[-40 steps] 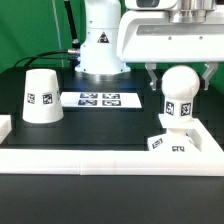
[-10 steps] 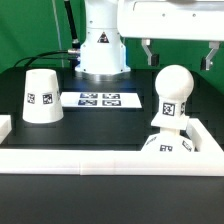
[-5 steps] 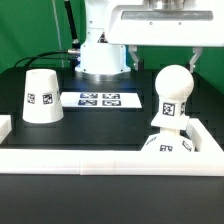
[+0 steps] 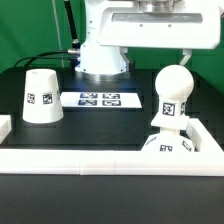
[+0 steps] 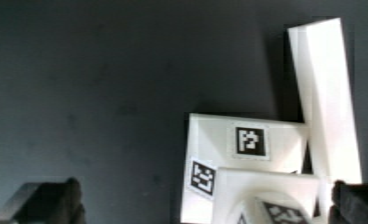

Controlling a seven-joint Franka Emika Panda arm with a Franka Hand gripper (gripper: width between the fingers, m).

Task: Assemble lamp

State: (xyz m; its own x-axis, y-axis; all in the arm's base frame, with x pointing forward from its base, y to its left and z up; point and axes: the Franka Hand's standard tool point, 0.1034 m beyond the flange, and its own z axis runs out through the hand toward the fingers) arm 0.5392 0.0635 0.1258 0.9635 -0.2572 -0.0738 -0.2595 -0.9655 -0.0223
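Bulb [image 4: 173,95] sits upright on base [image 4: 168,146], exterior view's right, by rail [image 4: 110,157]. Gripper [image 4: 159,55] above, fingers wide, empty. Next, I judge: fetch shade [image 4: 40,96], cap bulb.

A matte white truncated-cone shade [image 4: 41,96] stands on the black table [image 4: 100,128] at the exterior view's left, a square tag on its side. Beside it, toward the middle, lies the flat white marker board [image 4: 98,99]. At the exterior view's right, a white ball-shaped bulb [image 4: 172,97] sits upright on the small white stepped base [image 4: 168,146], against the long white rail [image 4: 110,160]. Above them hangs the robot's white hand [image 4: 158,60], both fingers apart and touching nothing.
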